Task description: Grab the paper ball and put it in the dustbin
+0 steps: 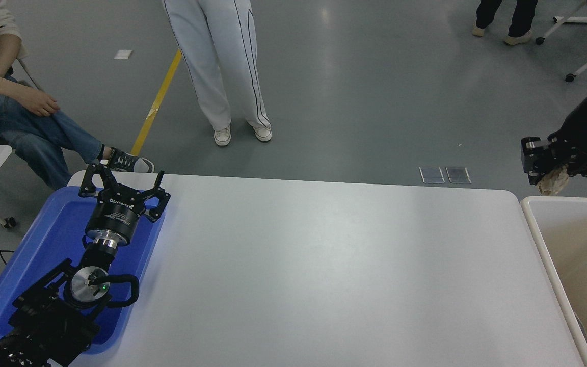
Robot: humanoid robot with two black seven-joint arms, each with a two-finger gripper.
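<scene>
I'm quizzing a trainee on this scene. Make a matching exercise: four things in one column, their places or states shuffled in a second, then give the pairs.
Things:
1. paper ball
2. dustbin
3. left gripper
4. blue tray

Places or states:
A. on the table's left end
B. open, hovering over the tray's far end
C. beside the table's right end, white-rimmed
D. held in the right gripper, in the air near the bin's far rim

Pairs: 1-D, 2-C, 3-B, 4-A
</scene>
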